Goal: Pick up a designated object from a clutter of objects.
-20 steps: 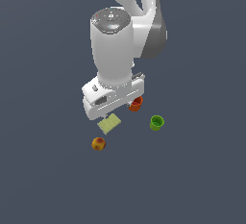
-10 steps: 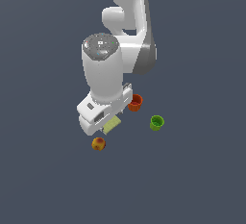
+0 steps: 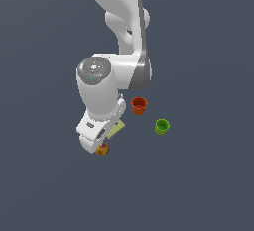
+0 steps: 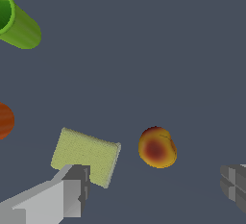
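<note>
The apple [image 4: 157, 147], a small round ball mottled red, orange and yellow, lies on the dark floor; in the exterior view most of it [image 3: 103, 150] shows under the arm's hand. My gripper [image 4: 153, 189] is open above it, its two fingers [image 4: 72, 189] spread wide to either side, nothing held. The pale yellow-green flat block [image 4: 86, 156] lies beside the apple, close to one finger; it also shows in the exterior view [image 3: 116, 129]. The orange-red cup [image 3: 139, 105] and the green cup [image 3: 161, 126] stand further off.
The arm's white body [image 3: 99, 96] hangs over the clutter and hides part of the apple and block in the exterior view. In the wrist view the green cup [image 4: 14, 21] and the orange-red cup [image 4: 5, 120] sit at the picture's edge.
The arm has swung toward the exterior view's left and lower, from over the yellow-green block to over the apple, which is now partly hidden beneath the hand.
</note>
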Available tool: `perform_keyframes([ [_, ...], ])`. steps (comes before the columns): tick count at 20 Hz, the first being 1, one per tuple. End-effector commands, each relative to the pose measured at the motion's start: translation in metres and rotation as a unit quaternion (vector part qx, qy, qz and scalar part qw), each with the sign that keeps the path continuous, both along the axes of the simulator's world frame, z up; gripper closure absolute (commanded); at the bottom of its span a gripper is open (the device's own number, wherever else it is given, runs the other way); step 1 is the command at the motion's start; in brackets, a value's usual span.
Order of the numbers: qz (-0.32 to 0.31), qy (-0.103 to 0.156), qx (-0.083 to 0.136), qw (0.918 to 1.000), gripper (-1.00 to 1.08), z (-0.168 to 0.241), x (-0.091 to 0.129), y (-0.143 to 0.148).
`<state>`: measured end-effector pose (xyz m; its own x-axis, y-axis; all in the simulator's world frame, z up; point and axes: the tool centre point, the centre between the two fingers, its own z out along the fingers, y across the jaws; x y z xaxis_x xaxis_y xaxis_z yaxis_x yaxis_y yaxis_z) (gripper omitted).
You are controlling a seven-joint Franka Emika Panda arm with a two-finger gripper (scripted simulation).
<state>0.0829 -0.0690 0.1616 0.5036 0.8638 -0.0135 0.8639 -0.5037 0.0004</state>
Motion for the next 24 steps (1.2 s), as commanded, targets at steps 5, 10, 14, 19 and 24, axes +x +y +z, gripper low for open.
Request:
perform_keyframes([
  [5,0.079,0.000,0.001,0.9969,-0.92,-0.027,0.007,-0.015],
  [10,0.136,0.000,0.003,0.9908,-0.92,-0.047,0.011,-0.027],
  [14,0.172,-0.001,0.004,0.9852,-0.92,-0.059,0.013,-0.034],
  [19,0.203,-0.001,0.006,0.9792,-0.92,-0.071,0.014,-0.040],
  [24,0.219,-0.002,0.006,0.9757,-0.92,-0.077,0.015,-0.043],
])
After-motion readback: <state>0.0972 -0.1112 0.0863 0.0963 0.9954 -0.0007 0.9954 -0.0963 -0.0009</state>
